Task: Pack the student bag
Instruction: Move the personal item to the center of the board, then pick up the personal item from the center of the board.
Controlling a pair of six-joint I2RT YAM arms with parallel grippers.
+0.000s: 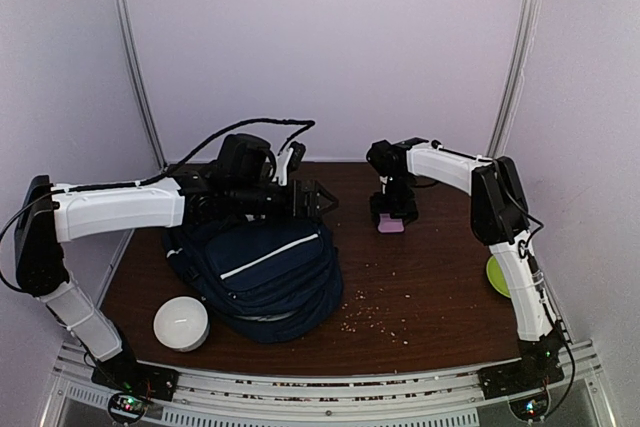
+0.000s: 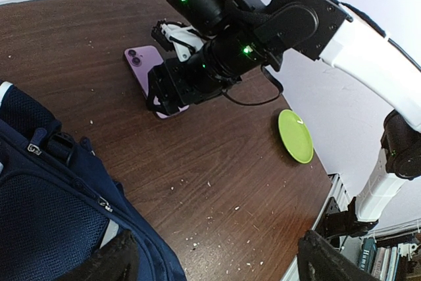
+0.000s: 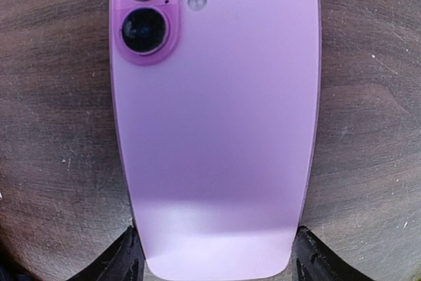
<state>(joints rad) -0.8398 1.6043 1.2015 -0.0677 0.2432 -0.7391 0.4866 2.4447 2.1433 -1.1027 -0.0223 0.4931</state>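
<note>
The student bag, dark navy with a white stripe, lies flat at the left of the table; its zippered edge fills the lower left of the left wrist view. My left gripper hovers open above the bag's far right corner, and nothing sits between its fingertips. A purple phone lies flat, camera side up, at the back right. My right gripper points down on it, with one finger against each long edge of its near end.
A lime green plate rests by the right edge beside the right arm. A white ribbed round bowl stands at the front left, next to the bag. Crumbs are scattered over the wood right of the bag.
</note>
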